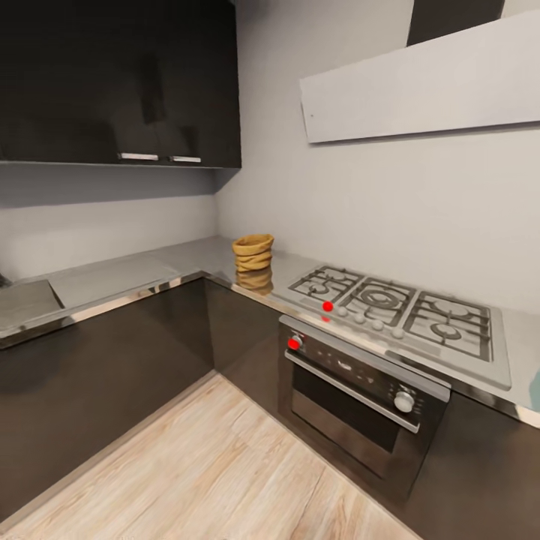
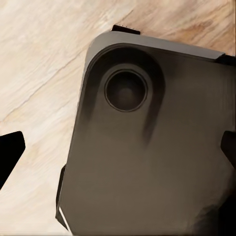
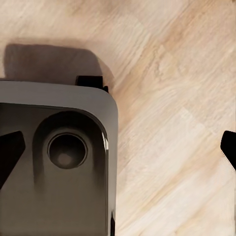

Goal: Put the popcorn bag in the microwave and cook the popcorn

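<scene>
Black fingertips (image 2: 11, 150) of both end effectors (image 3: 118, 147) spread wide, empty, above wood floor (image 3: 172, 73)

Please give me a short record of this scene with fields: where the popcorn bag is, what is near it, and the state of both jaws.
popcorn bag: upright on the countertop, in the corner
neighbour: gas hob, apart from the bag, with the oven below it
above: dark wall cabinets
left gripper: jaws wide apart, holding nothing, over the robot base
right gripper: jaws wide apart, holding nothing, over the wooden floor
</scene>
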Motion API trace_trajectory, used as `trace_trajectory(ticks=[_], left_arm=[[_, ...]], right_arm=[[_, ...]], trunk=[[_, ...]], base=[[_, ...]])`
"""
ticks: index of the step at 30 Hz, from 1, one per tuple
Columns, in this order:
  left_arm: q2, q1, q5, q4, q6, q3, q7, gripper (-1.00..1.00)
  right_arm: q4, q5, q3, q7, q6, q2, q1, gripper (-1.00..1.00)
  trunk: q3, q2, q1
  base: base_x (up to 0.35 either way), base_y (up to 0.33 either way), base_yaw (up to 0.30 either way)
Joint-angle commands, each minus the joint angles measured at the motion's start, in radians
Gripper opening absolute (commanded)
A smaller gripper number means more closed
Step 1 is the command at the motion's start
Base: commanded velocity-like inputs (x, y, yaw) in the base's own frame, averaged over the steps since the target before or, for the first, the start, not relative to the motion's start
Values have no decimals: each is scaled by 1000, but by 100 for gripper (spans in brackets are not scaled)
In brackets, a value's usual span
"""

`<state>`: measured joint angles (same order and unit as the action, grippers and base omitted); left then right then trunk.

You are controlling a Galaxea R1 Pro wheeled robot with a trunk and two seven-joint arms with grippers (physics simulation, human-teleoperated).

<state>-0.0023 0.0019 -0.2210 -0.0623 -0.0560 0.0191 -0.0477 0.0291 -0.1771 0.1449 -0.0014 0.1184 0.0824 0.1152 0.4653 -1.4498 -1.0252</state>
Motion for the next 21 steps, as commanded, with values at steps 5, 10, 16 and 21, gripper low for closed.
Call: trace_trajectory(ticks=[5,10,16,21], left_arm=[[-20,1,-6,2,-1,5,3,100],[-21,0,-7,1,-1,5,2,100],[-20,0,-8,1,-1,5,1,100],[-15,1,-7,2,2,3,5,100]], right_arm=[[3,-9,8,0,6,0,1,100],[3,-14,9,0,4,7,1,100],[3,-16,7,0,2,8,1,100],[3,-19,8,1,3,10,1,100]], trunk=[[1,0,0],[1,0,0],[1,0,0],[1,0,0]], base=[[0,0,213],[0,0,12],[0,0,1],[103,23,0]])
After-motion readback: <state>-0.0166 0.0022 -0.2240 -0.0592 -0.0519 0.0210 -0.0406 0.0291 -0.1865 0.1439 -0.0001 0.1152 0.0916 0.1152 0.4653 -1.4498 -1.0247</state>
